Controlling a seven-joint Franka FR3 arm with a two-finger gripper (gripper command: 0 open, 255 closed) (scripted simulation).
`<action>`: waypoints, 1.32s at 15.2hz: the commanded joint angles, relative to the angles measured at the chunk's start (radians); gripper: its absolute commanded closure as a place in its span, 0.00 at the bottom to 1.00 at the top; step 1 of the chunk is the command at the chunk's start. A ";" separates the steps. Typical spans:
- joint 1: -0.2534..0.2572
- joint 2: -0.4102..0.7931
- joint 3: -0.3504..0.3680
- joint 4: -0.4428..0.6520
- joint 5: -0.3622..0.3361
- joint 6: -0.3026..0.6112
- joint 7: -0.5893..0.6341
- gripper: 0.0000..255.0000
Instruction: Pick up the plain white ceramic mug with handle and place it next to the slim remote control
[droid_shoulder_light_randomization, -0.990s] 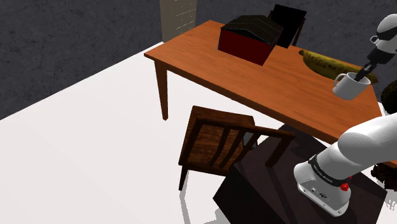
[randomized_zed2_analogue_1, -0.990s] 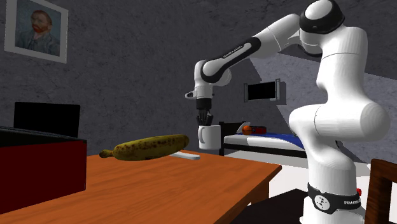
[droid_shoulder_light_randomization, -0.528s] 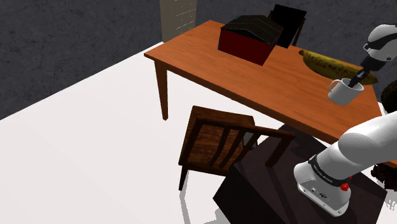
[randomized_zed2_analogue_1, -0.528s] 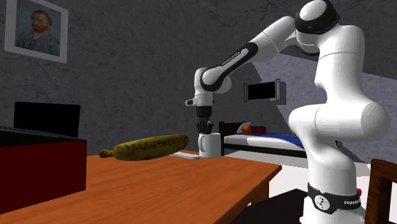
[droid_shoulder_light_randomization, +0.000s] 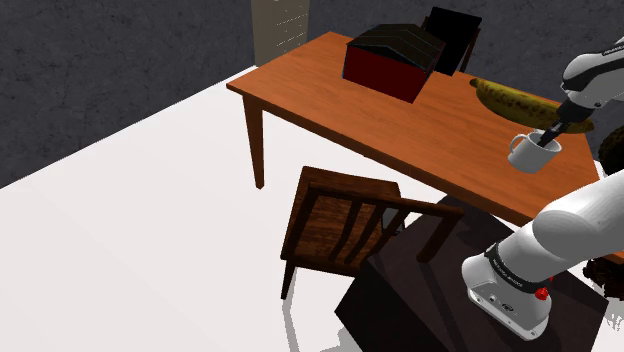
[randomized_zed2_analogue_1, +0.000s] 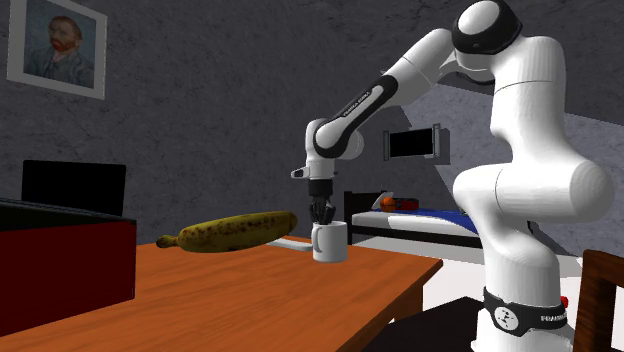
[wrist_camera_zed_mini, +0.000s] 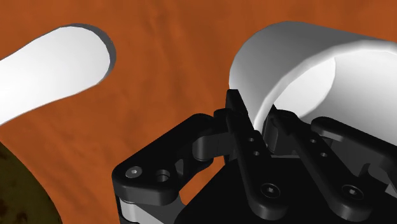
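My gripper (randomized_zed2_analogue_1: 320, 212) is shut on the rim of a plain white mug (randomized_zed2_analogue_1: 329, 241), one finger inside and one outside the wall. The mug hangs upright, at or just above the wooden tabletop (randomized_zed2_analogue_1: 260, 300); I cannot tell whether it touches. A slim white remote (randomized_zed2_analogue_1: 290, 245) lies flat on the table just beside the mug, between it and a banana. In the wrist view the gripper (wrist_camera_zed_mini: 254, 114) clasps the mug (wrist_camera_zed_mini: 299, 57), and the remote's rounded end (wrist_camera_zed_mini: 51, 63) lies a short way off. From the shoulder camera the mug (droid_shoulder_light_randomization: 532, 152) hangs under the gripper (droid_shoulder_light_randomization: 552, 133) near the table's edge.
A large spotted banana (droid_shoulder_light_randomization: 520, 100) lies behind the mug. A dark red box (droid_shoulder_light_randomization: 390, 60) sits at the table's far end, with a black panel (droid_shoulder_light_randomization: 450, 35) behind it. A wooden chair (droid_shoulder_light_randomization: 345, 225) stands at the table's near side, beside my stand.
The gripper has carried the mug downward, toward the tabletop, and a little to the shoulder view's left. The grip has stayed shut on the rim.
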 joint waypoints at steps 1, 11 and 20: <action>0.002 0.008 -0.005 -0.003 0.006 0.010 -0.006 1.00; 0.002 0.008 -0.005 -0.003 0.006 0.010 -0.006 0.00; -0.028 -0.092 0.059 0.067 -0.057 -0.138 0.048 0.00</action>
